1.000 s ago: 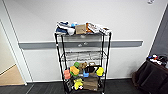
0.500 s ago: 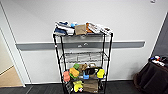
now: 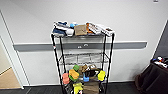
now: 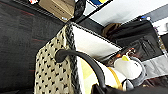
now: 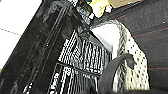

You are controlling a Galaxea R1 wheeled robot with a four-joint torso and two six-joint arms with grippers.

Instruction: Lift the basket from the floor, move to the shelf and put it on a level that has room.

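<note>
Basket (image 4: 53, 72) looks lifted off floor (image 4: 20, 37), facing shelf (image 3: 82, 57); empty level (image 3: 82, 58) unfilled. End effector states: can't tell.

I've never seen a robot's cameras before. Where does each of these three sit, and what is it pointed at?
Head view: high on the robot, facing the shelf against a white wall; none of the robot's body appears.
Left wrist view: on the left arm, looking down along the basket above dark floor; a curved dark basket handle crosses it.
Right wrist view: on the right arm, looking at the basket from its other side; a dark curved part shows.
Shared: both wrist views see the basket.
</note>
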